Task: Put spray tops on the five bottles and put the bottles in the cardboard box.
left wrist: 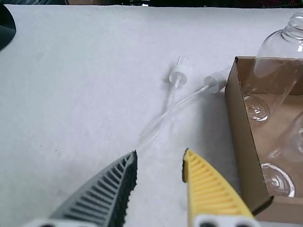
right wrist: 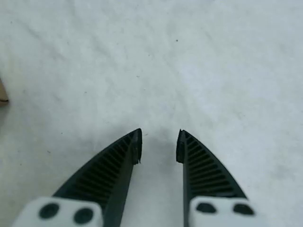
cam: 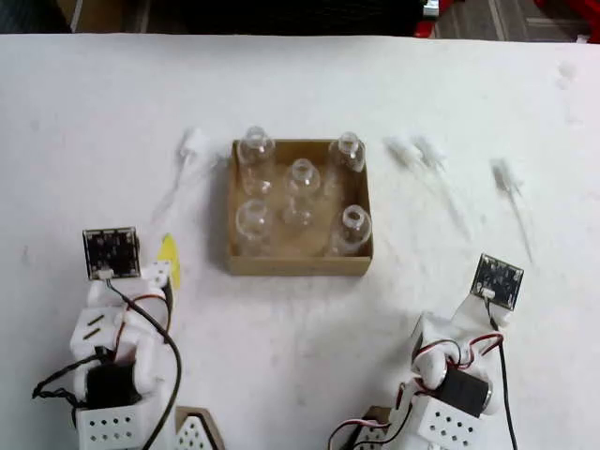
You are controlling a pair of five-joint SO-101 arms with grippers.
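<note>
Bottles (cam: 300, 178), five in number, stand uncapped inside the cardboard box (cam: 298, 265) at mid-table in the high view, with spray tops (cam: 406, 151) lying loose on the table (cam: 300, 356) to either side of the box. Left wrist view: the left gripper (left wrist: 160, 165) has its grey and yellow fingers spread above the table, and two spray tops with crossed tubes lie just beside the box's corner. Right wrist view: the right gripper (right wrist: 158, 144) has its black fingers likewise apart over the white table surface.

Spread left hand (left wrist: 160, 158) near two spray tops (left wrist: 179, 72) beside the cardboard box (left wrist: 239, 124)
</note>
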